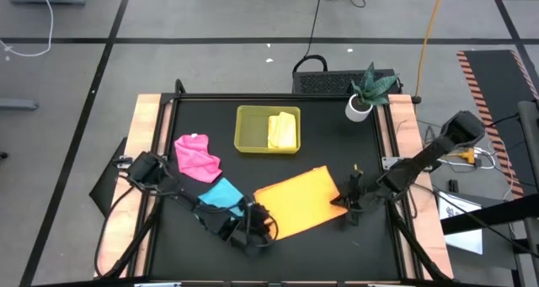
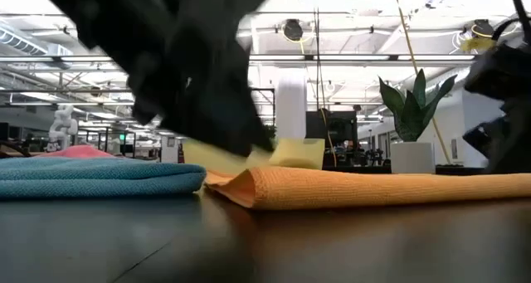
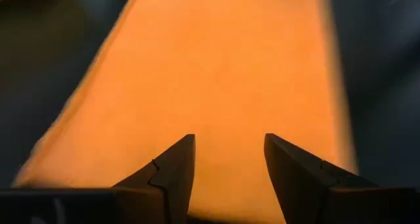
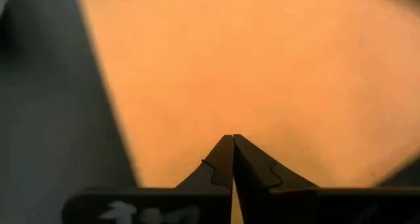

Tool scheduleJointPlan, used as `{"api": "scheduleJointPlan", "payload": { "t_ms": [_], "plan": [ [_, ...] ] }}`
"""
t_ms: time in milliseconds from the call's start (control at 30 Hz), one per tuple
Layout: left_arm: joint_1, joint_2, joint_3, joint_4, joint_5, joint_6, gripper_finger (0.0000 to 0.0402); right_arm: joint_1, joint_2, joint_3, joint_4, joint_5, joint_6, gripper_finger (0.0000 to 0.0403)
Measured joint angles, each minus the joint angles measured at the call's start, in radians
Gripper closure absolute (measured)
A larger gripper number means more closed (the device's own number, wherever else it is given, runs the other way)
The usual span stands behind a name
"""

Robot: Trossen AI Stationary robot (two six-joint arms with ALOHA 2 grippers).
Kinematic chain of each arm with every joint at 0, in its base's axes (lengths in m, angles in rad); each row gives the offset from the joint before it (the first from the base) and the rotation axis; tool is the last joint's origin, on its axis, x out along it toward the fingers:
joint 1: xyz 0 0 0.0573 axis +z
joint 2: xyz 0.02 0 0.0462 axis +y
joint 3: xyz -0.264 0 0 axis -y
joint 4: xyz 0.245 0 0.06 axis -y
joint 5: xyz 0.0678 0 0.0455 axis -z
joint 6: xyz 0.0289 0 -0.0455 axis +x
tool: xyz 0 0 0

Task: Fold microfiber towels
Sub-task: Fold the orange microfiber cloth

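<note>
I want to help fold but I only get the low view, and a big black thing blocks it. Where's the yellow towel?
Observer: The yellow towel lies folded inside the yellow-green tray, toward the back of the table.
Operator: Is the orange one all folded up?
Observer: From above, the orange towel shows as a flat, slanted rectangle near the front of the table, with an arm at each end.
Operator: Are the grabbers open?
Observer: The left gripper is open over the orange cloth; the right gripper has its fingers shut together.
Operator: Where's the pink one?
Observer: The pink towel sits crumpled, just behind the sky blue towel, on the left.
</note>
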Motion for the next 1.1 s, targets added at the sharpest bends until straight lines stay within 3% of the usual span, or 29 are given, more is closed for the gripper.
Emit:
{"api": "scheduleJointPlan", "payload": {
  "t_ms": [100,200,367,533,633,733,833,967,1100],
  "plan": [
    [-0.012,0.002,0.000,0.132,-0.035,0.095,0.0215,-0.006,-0.095,0.000,-0.058,0.079,0.039,0.0403],
    [0.000,0.003,0.002,0.203,-0.038,0.162,0.0215,0.011,-0.115,0.000,0.007,0.024,0.034,0.0403],
    [0.058,0.008,0.001,0.057,-0.034,0.145,0.0215,0.066,0.011,0.002,0.152,-0.042,0.053,0.0403],
    [0.122,0.008,0.000,-0.143,0.003,0.039,0.0215,0.056,0.178,0.023,0.159,-0.043,0.096,0.0403],
    [0.136,0.008,0.000,-0.169,0.077,0.002,0.0215,0.025,0.188,0.033,0.118,-0.056,0.095,0.0403],
    [0.113,0.008,0.000,-0.136,0.134,-0.002,0.0215,-0.020,0.121,0.035,0.010,-0.097,0.094,0.0403],
    [0.087,0.007,0.000,-0.057,0.139,0.026,0.0216,-0.057,0.004,0.053,-0.204,-0.096,0.097,0.0403],
    [0.073,0.003,0.000,0.074,0.132,0.121,0.0215,-0.076,-0.138,0.130,-0.510,-0.010,0.129,0.0403],
    [0.091,0.003,0.001,0.140,0.107,0.183,0.0215,-0.070,-0.170,0.190,-0.438,0.000,0.062,0.0403]
  ]
}}
